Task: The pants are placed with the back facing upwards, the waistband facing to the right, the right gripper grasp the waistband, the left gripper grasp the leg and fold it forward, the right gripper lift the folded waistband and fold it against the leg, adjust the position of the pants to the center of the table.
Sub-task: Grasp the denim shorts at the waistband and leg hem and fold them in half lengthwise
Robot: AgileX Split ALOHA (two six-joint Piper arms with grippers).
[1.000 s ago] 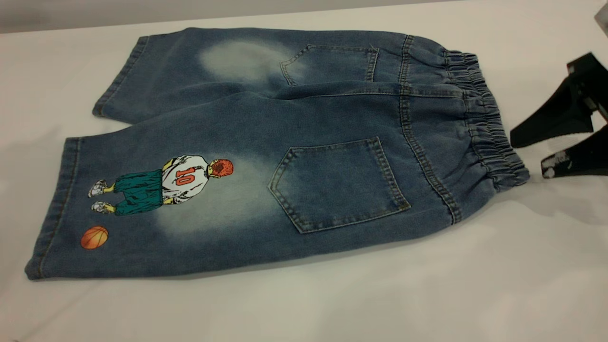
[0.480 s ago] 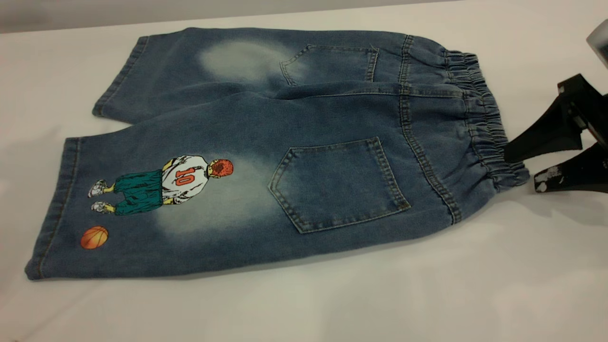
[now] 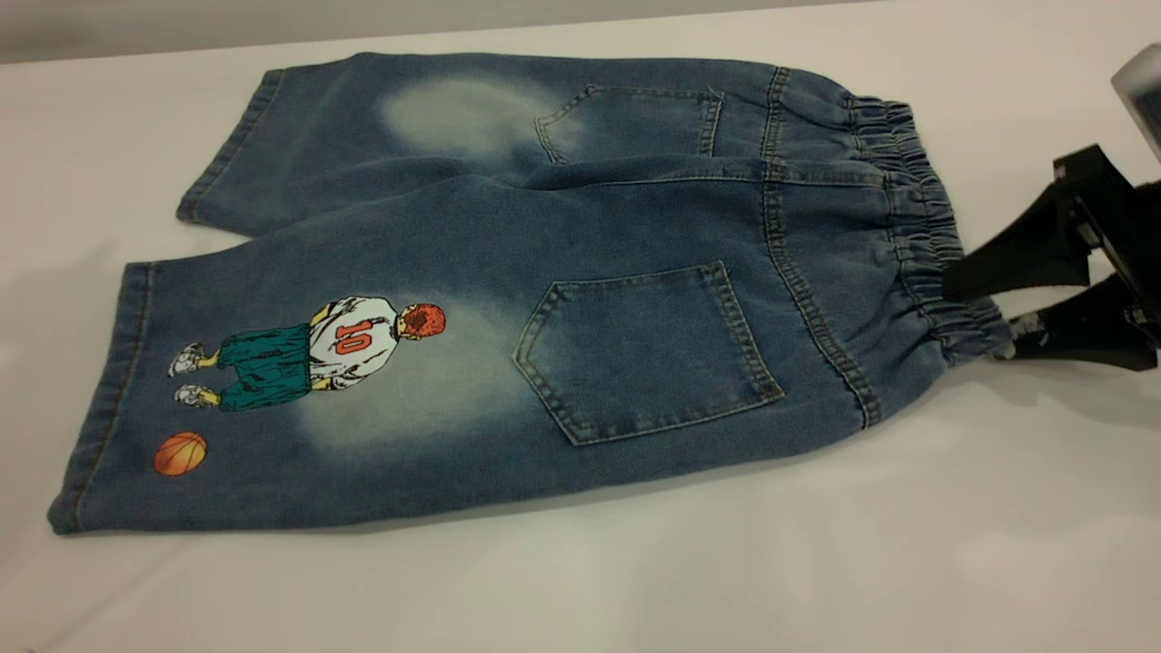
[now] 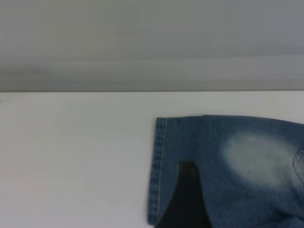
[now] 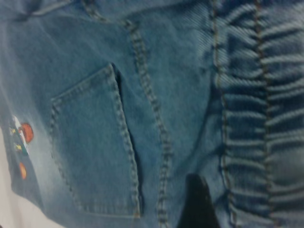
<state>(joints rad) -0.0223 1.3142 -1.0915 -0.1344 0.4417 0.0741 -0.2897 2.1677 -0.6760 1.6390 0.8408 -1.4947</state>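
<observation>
Smooth white table [image 3: 635,580], faded denim pants [image 3: 508,272], ruched waistband [image 3: 916,209].

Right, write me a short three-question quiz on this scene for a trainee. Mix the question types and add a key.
1. True or false: the blue denim shorts lie with their back pockets up on the plain white table.
2. Where is the black right claw, which is open? A) at the gathered elastic waistband; B) at a leg hem; C) over the far pocket.
3. Fill in: the printed player's white jersey shows the number ___.

Key: 1 true; 2 A; 3 10.
</observation>
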